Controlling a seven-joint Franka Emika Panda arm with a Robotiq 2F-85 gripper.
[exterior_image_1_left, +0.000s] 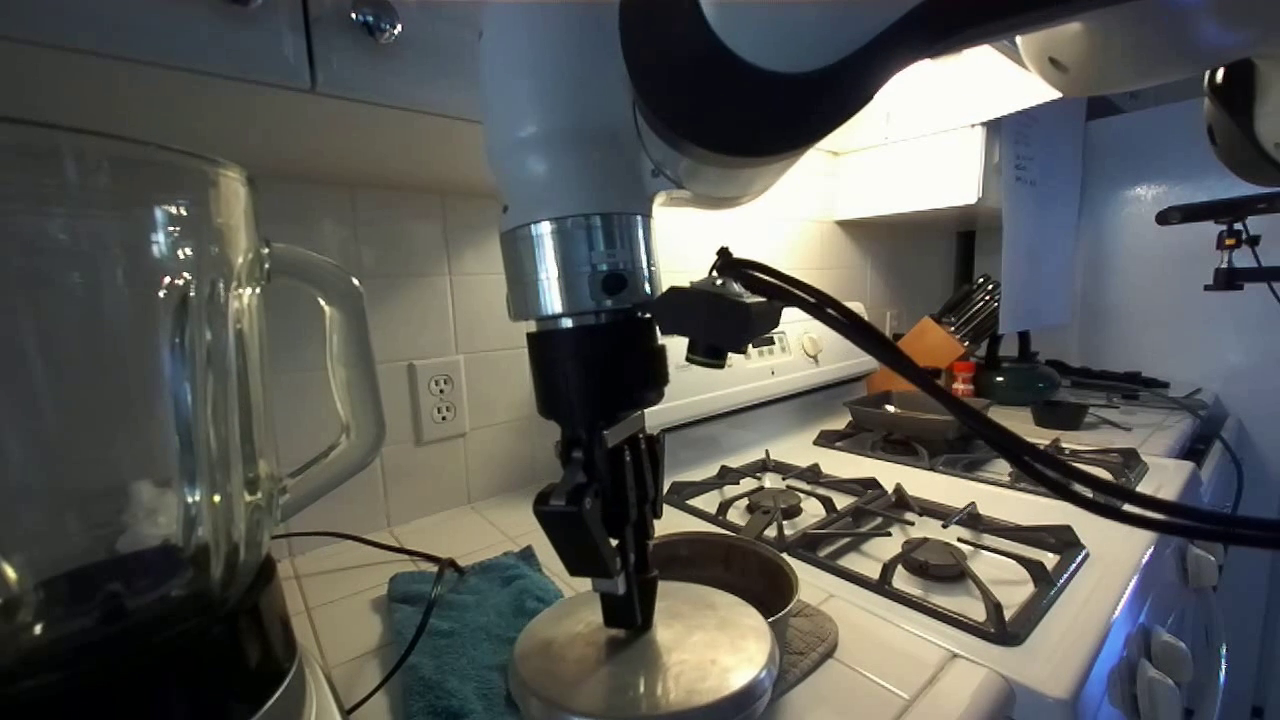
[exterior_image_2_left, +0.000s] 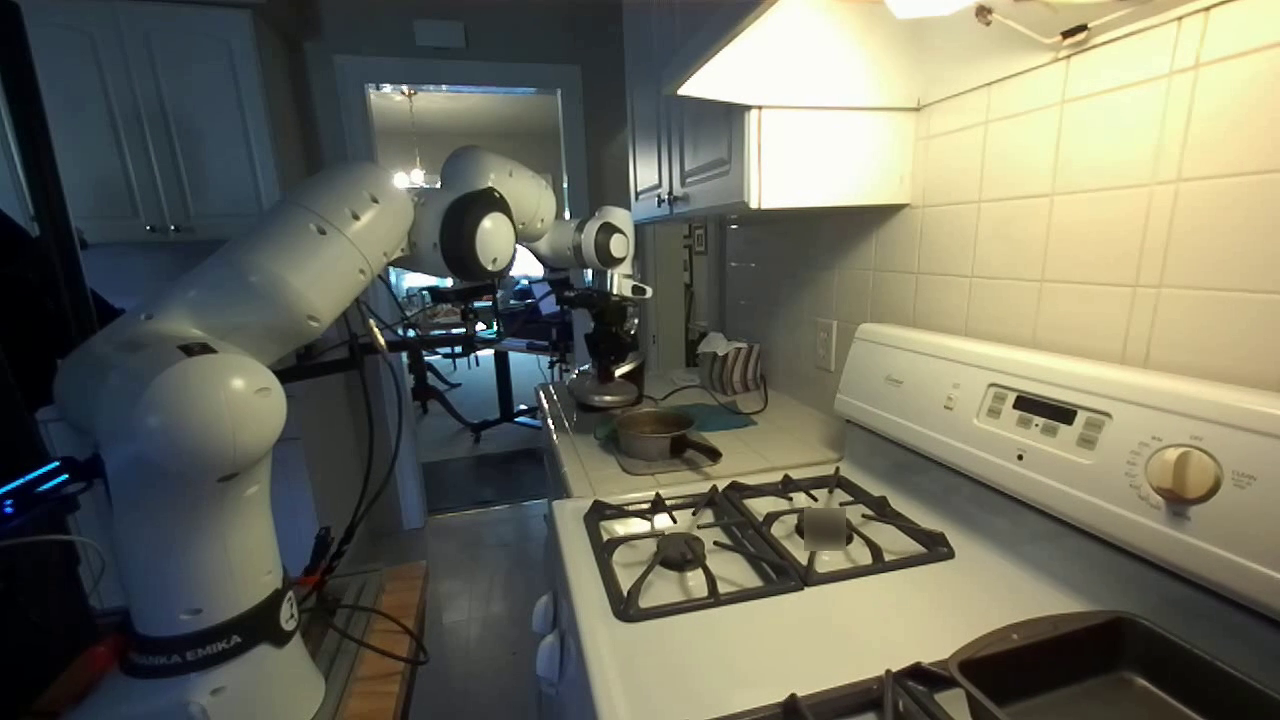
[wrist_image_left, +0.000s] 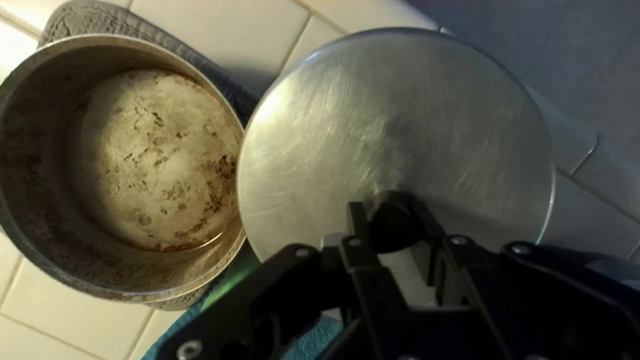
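Gripper clamped on knob of lid, right of uncovered pot in wrist view. Your step looks like placing lid; next, you probably need move down to counter beside pot.

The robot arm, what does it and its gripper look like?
The robot arm is white and rounded, with black parts. A black band round its base reads EMIKA in pale letters. A silver ring sits above the gripper, which is black and angular with small silver screws. The arm has black cables too.
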